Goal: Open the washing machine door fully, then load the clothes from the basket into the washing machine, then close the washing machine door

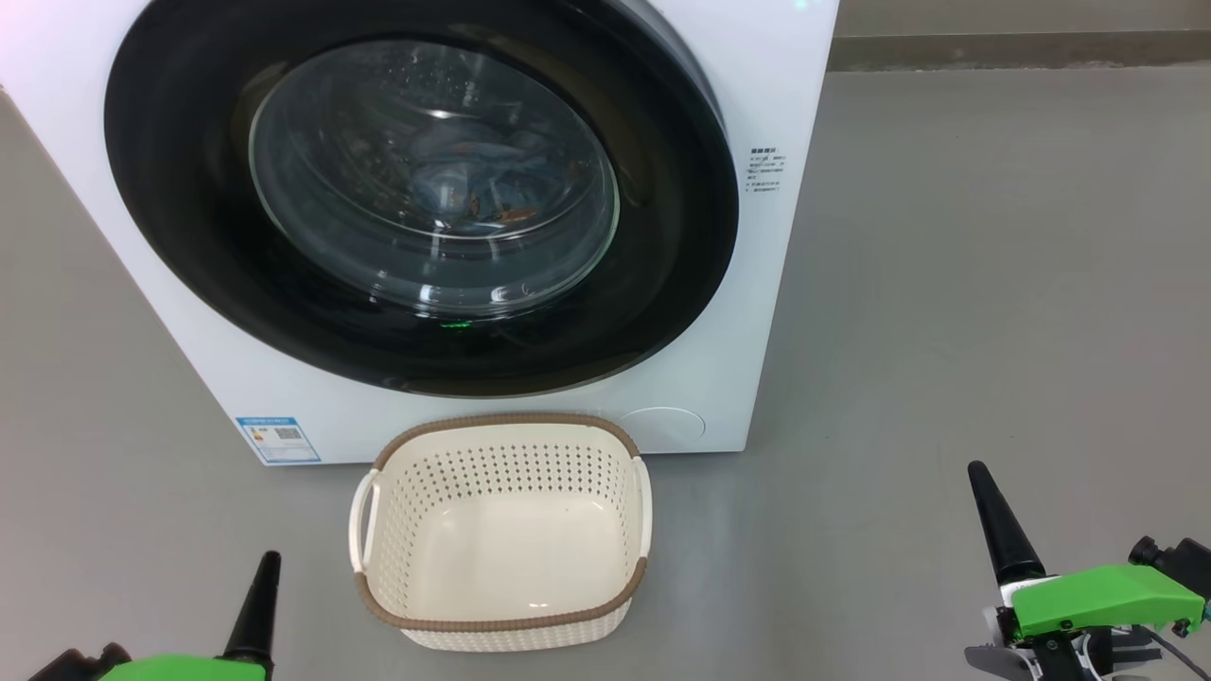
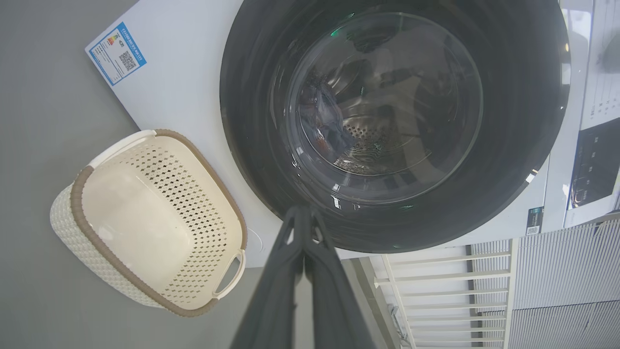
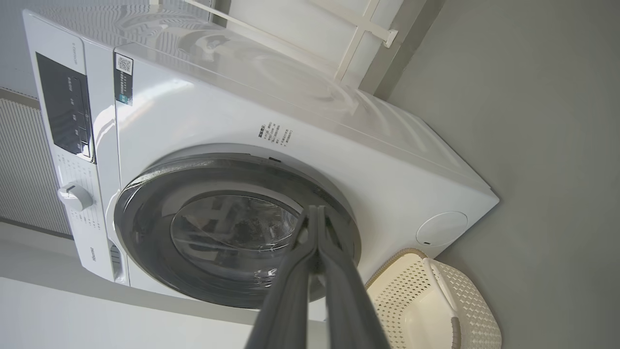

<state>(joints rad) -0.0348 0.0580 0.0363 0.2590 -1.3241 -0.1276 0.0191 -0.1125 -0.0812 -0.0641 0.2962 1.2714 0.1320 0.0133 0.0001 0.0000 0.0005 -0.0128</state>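
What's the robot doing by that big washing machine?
It is doing the laundry, and it looks nearly done. The blue clothes are inside the washing machine; you can see them through the glass of the round black door, which looks shut. The cream basket sits empty on the floor in front. The left pincer and right pincer are both shut, hold nothing, and hang on either side of the basket.

The basket (image 1: 501, 454) stands on the floor (image 1: 946, 284) just before the washing machine (image 1: 776, 113), with the clothes (image 1: 473, 180) inside, behind the washing machine door (image 1: 662, 284).
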